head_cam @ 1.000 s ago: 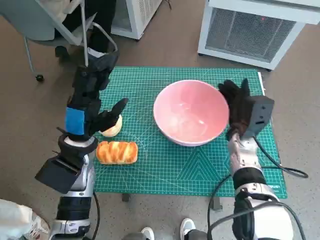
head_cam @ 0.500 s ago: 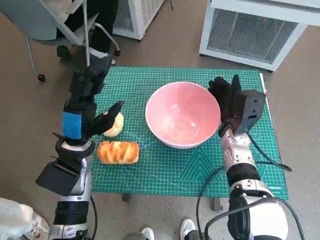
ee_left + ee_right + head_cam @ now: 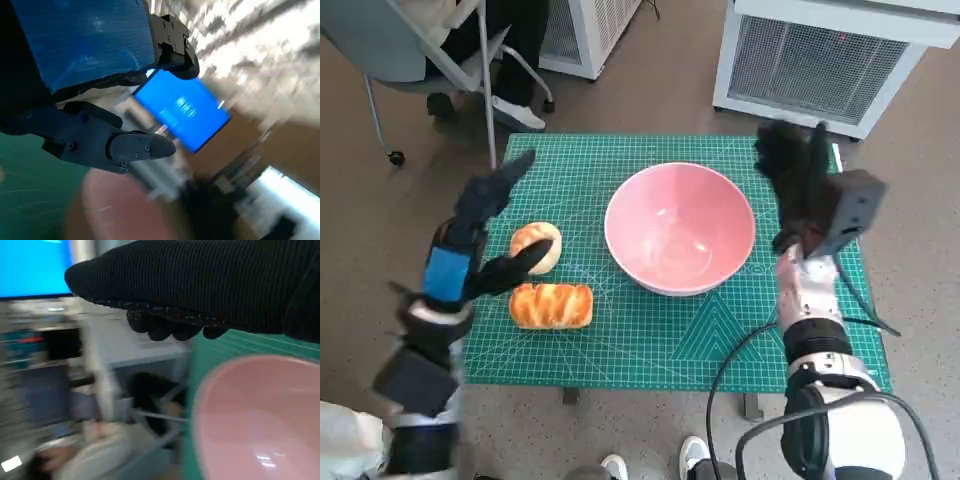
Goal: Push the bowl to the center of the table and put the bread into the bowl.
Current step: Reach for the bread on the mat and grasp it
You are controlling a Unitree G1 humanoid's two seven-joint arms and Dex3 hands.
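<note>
A large pink bowl sits near the middle of the green cutting mat; its rim also fills part of the blurred right wrist view. A glazed loaf of bread lies at the mat's left, with a round bun just behind it. My left hand hovers open over the two breads, fingers spread, holding nothing. My right hand, in its black glove, is raised beside the bowl's right rim, apart from it, fingers extended.
A white appliance with a grille stands beyond the mat's far right. An office chair and a person's legs and shoe are at the far left. A cable runs across the mat's near right.
The bowl has slid a little left toward the mat's middle. My right hand has lifted off its rim. My left hand has opened wider and swung outward above the breads.
</note>
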